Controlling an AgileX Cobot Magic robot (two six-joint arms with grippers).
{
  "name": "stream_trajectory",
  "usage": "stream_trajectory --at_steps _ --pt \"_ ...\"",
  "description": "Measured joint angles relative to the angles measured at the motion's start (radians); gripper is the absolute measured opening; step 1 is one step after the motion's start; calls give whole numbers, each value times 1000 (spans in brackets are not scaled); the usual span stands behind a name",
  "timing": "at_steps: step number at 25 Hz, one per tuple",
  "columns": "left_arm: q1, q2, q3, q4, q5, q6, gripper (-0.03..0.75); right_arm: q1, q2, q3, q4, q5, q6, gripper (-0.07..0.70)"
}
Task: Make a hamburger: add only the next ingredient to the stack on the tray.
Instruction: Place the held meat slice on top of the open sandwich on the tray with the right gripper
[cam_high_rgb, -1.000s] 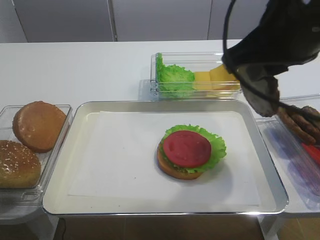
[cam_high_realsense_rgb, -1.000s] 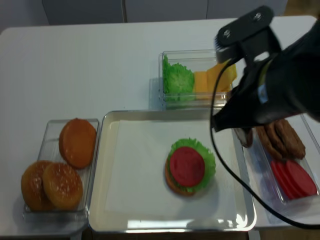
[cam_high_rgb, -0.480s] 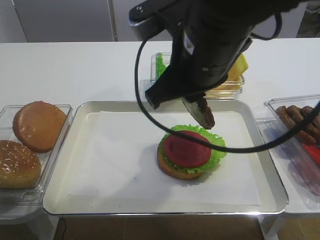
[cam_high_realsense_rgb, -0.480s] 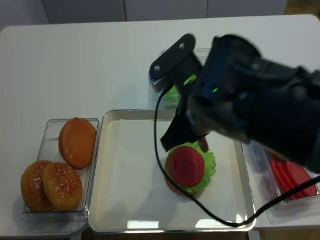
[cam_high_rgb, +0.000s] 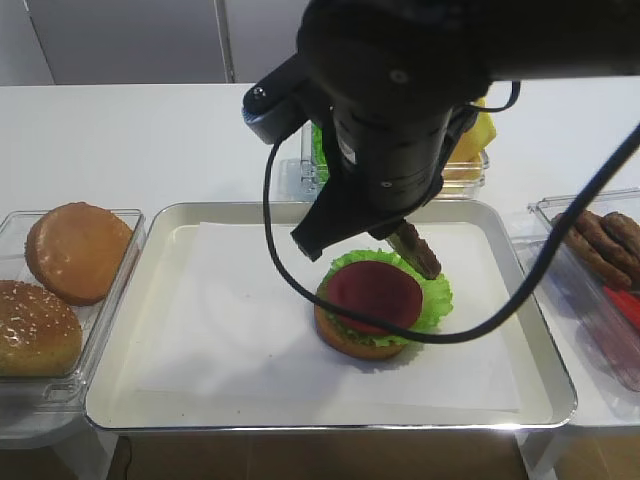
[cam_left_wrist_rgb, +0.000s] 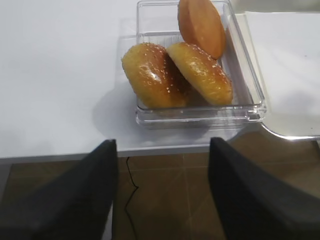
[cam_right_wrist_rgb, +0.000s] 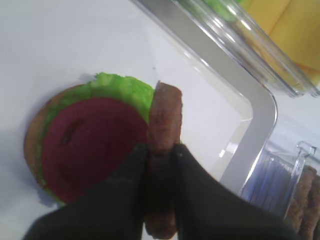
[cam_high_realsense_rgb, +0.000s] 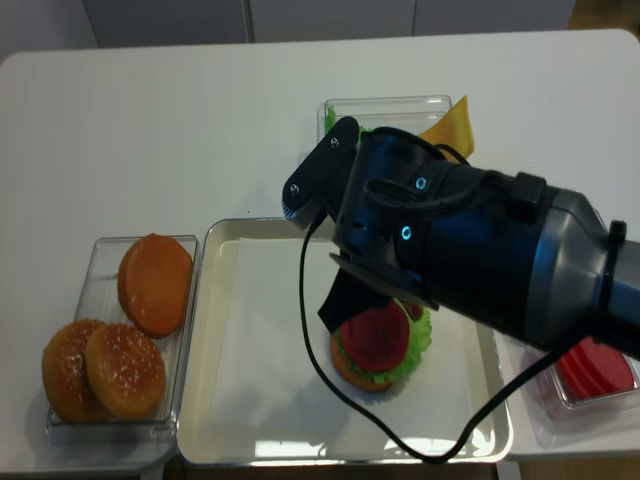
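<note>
Pinching a brown patty (cam_right_wrist_rgb: 164, 120) edge-on between its two dark fingers (cam_right_wrist_rgb: 129, 195), the right gripper (cam_right_wrist_rgb: 161, 155) holds it upright so that its far end sticks out past the fingertips, above the rim of the stack (cam_right_wrist_rgb: 90, 140). Below and to the left of that gripper lies the red tomato slice (cam_right_wrist_rgb: 90, 145) on green lettuce (cam_right_wrist_rgb: 125, 87) and a tan bun, all resting on the paper-lined silver tray (cam_right_wrist_rgb: 260, 130). From the front high view the patty (cam_high_rgb: 417, 250) shows only as a dark sliver under the bulky black arm, at the upper right edge of the stack (cam_high_rgb: 380, 305); the wrist view alone makes the grip plain. The other overhead view hides the patty almost wholly behind the arm and shows just part of the stack (cam_high_realsense_rgb: 375, 345) on the tray (cam_high_realsense_rgb: 240, 420). Only the left wrist view shows the left gripper (cam_left_wrist_rgb: 162, 190), its two fingers spread wide apart over the table edge, just before a clear box (cam_left_wrist_rgb: 200, 112) of buns (cam_left_wrist_rgb: 152, 75).
</note>
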Motion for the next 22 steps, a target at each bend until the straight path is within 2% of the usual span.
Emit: stream_trajectory --at_steps 4,22 --pt "0 0 0 0 0 0 427 0 6 -2 6 14 0 125" --pt "0 0 0 0 0 0 427 0 8 -5 46 12 0 125"
